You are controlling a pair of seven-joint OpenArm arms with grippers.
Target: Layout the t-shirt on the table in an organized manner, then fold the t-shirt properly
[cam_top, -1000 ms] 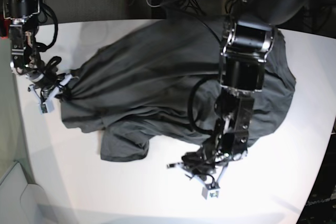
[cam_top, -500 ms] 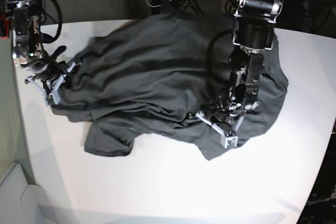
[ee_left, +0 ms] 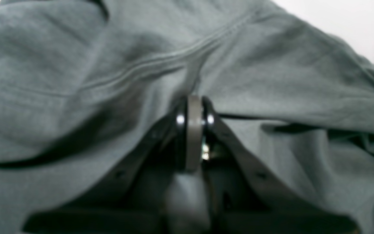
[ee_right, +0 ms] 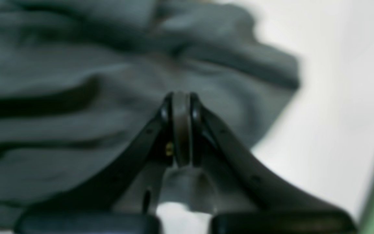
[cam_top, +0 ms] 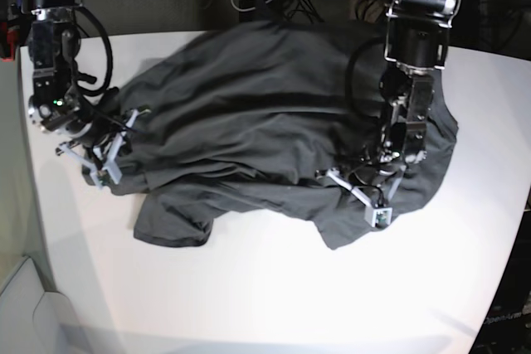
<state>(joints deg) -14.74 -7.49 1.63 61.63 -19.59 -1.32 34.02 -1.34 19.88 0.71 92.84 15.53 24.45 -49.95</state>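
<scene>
Dark grey t-shirt (cam_top: 249, 113) lies rumpled across the white bench (cam_top: 249, 296), one sleeve spilling toward the near edge. Left end effector (cam_top: 365, 196) is clamped tight on fabric at the shirt's lower edge; right end effector (cam_top: 98, 155), likewise fully closed, pinches cloth at the opposite side.

The dark charcoal-grey t-shirt (cam_top: 249, 122) is spread in a rumpled, wrinkled heap across the far half of the white tabletop (cam_top: 249, 296), reaching its far edge. Long folds run across it. One sleeve (cam_top: 170, 225) is turned out toward the near-left, lying flat on the tabletop.
</scene>
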